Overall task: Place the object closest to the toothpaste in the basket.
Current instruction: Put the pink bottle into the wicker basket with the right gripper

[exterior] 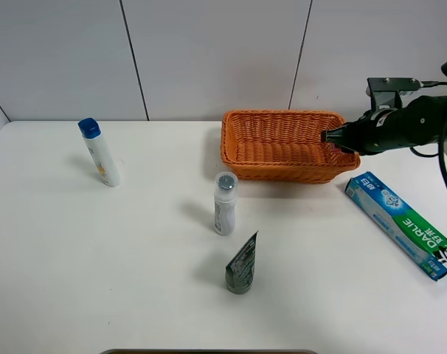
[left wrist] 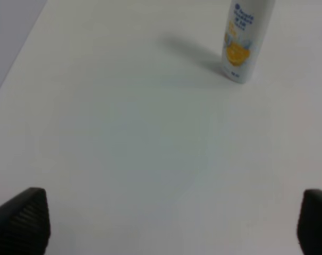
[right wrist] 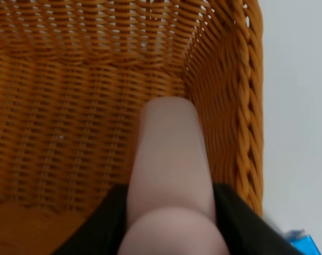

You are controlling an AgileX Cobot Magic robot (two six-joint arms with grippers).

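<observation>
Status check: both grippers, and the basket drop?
Right gripper shut on pale bottle, over basket interior. Left gripper open above table. Nothing in the way.

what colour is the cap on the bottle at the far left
Blue. The cap on the white bottle shows best in the exterior high view.

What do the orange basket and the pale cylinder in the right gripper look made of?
Orange woven basket: wicker-like strands, matte; interlaced weave and braided rim show it, though it may be plastic imitation. Pale pinkish cylinder: smooth, likely plastic, soft sheen; blurred close up, so uncertain.
</observation>
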